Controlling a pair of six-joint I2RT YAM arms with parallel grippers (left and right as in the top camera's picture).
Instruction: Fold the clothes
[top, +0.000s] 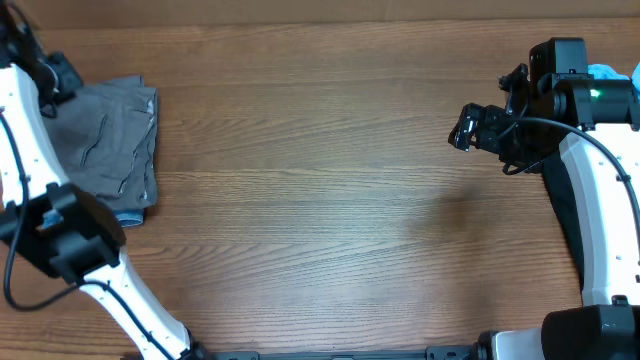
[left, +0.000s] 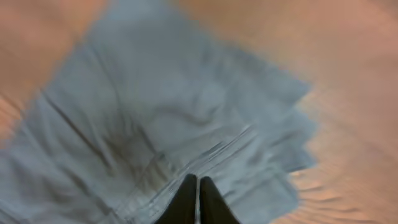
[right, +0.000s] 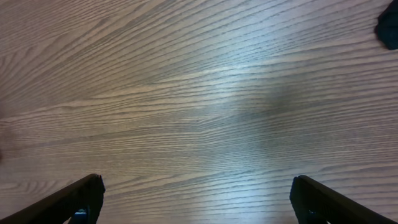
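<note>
The grey shorts (top: 105, 140) lie folded in a flat stack at the far left of the table. They fill the blurred left wrist view (left: 155, 118), with seams and a layered corner showing. My left gripper (top: 58, 78) is at the stack's upper left edge. Its fingers (left: 198, 186) are pressed together over the cloth, with nothing seen between them. My right gripper (top: 465, 130) hovers over bare wood at the right, far from the shorts. Its fingers (right: 196, 199) are wide open and empty.
A blue denim edge (top: 130, 216) sticks out under the shorts' near side. A black garment (top: 557, 195) lies under the right arm, and a dark piece also shows in the right wrist view (right: 388, 25). A light blue object (top: 606, 72) sits behind the right arm.
</note>
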